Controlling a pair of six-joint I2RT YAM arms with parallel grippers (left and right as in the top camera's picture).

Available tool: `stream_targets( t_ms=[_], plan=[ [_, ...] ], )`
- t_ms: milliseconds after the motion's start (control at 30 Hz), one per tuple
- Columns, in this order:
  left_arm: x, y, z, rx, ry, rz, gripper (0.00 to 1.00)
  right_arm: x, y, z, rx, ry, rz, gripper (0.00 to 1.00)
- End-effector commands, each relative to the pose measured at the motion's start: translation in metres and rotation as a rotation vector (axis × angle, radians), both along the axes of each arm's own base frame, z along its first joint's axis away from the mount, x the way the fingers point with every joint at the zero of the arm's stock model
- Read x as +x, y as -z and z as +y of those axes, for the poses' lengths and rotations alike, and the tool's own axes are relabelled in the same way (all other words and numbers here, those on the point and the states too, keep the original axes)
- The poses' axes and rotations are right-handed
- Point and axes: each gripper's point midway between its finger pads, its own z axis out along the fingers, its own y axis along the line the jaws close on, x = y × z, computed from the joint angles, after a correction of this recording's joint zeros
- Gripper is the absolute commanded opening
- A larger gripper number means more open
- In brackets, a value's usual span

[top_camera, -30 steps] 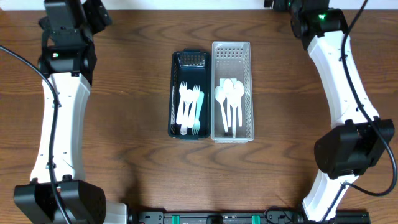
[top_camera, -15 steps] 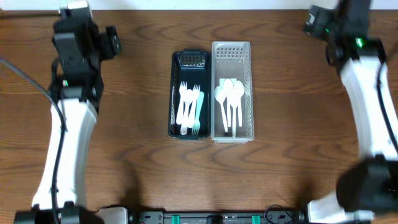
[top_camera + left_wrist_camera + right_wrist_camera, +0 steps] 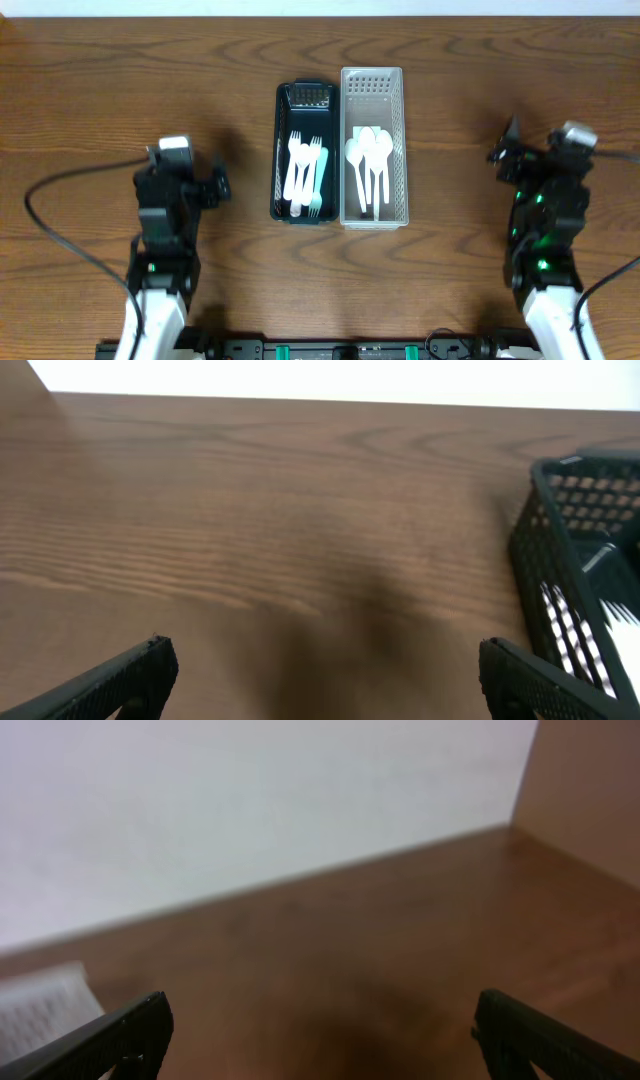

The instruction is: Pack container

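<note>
A dark basket (image 3: 281, 150) holds several white forks (image 3: 303, 170) and one pale green one. Beside it on the right a clear white basket (image 3: 402, 150) holds several white spoons (image 3: 369, 160). My left gripper (image 3: 185, 175) is open and empty over bare table, left of the dark basket. In the left wrist view (image 3: 320, 670) the dark basket (image 3: 560, 560) shows at the right edge. My right gripper (image 3: 535, 160) is open and empty, right of the white basket. The right wrist view (image 3: 320, 1030) shows bare table and a corner of the white basket (image 3: 40, 1005).
The brown wood table (image 3: 200, 70) carries only the two baskets side by side at its middle. A white wall stands beyond the far table edge (image 3: 300, 870). Black cables run from both arms near the front edge.
Both arms have drawn back from the far corners of the table to the near side, left and right of the baskets. The baskets and cutlery have not moved.
</note>
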Motion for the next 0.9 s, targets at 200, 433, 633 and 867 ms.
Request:
stream_targets(
  t_ms=[200,433,633,867],
  plan=[
    [-0.021,-0.072,-0.001,0.022,0.013,-0.26,0.98,-0.011,0.004,0.0,-0.044,-0.004,0.012,0.99],
    [-0.03,-0.092,-0.001,0.022,0.012,-0.33,0.98,-0.014,0.02,0.001,-0.041,-0.006,0.08,0.99],
    [-0.03,-0.09,-0.001,0.021,0.012,-0.321,0.98,-0.024,0.052,0.001,-0.034,-0.009,0.217,0.99],
    [-0.034,-0.068,-0.002,0.021,0.017,-0.23,0.98,-0.048,0.095,0.002,-0.024,-0.014,0.423,0.99]
  ],
)
